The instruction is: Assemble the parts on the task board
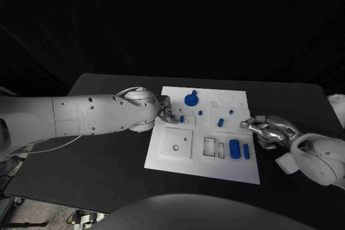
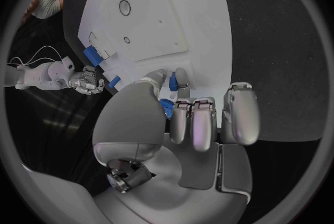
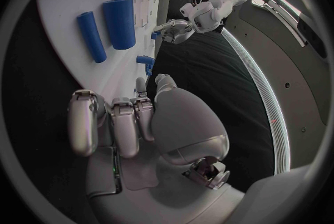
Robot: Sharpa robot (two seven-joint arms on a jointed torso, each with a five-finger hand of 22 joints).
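My left hand (image 1: 167, 114) pinches a small part (image 2: 172, 82) at the board (image 1: 237, 165); right hand (image 1: 264, 128) curled, holding nothing. Two cylinders (image 1: 239, 149) remain loose.

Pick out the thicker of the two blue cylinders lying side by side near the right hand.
It is the thick blue cylinder, the one farther from the right hand; the thin blue cylinder beside it lies nearer the board's edge.

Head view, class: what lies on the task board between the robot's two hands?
Between the left hand and right hand, the task board carries small blue parts, among them one near its middle.
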